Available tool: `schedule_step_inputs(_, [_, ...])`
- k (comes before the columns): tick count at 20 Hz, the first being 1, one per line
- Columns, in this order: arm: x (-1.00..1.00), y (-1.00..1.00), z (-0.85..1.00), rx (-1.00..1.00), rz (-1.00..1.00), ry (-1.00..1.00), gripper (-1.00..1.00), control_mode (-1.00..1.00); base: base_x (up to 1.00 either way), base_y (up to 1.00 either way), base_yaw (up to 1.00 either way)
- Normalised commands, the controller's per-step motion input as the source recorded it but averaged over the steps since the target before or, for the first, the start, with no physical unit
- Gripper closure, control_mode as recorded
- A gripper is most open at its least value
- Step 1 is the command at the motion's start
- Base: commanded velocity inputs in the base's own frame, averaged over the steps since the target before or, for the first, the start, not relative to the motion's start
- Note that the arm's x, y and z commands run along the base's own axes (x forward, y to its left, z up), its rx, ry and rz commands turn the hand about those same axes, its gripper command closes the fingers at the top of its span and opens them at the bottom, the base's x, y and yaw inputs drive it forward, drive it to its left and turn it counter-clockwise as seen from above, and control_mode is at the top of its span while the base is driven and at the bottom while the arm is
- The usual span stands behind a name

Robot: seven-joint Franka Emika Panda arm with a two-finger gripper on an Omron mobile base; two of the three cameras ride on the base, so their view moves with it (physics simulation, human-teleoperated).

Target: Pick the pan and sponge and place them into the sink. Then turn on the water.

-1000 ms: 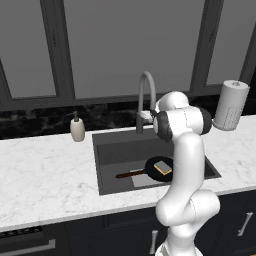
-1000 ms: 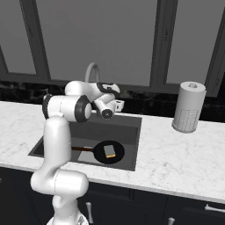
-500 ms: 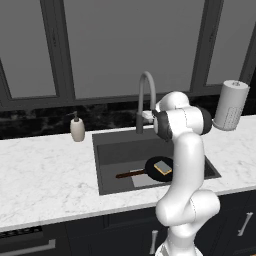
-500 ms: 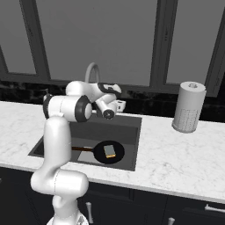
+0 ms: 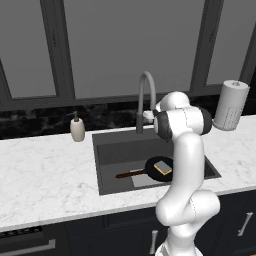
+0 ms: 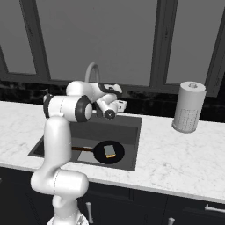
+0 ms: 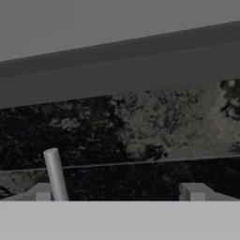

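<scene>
The black pan lies on the bottom of the dark sink, its reddish-brown handle pointing left. The yellow sponge rests on the pan. My gripper is open and holds nothing. It hovers above the sink's back edge, beside the base of the grey gooseneck faucet, and faces the dark marble backsplash. In the hand view a thin grey rod stands just inside the left fingertip. No water runs.
A beige soap dispenser stands on the white marble counter left of the sink. A paper towel roll stands on the right. Dark windows run behind the backsplash.
</scene>
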Motion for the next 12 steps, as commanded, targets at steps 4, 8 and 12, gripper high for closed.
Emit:
schedule_step_inputs(4, [0.00, -0.01, 0.00, 0.00, 0.00, 0.00, -1.00, -1.00, 0.00, 0.00, 0.00])
schedule_step_inputs(8, [0.00, -0.10, 0.00, 0.00, 0.00, 0.00, -1.00, -1.00, 0.00, 0.00, 0.00])
schedule_step_inputs(12, [0.00, -0.20, 0.00, 0.00, 0.00, 0.00, -1.00, -1.00, 0.00, 0.00, 0.00])
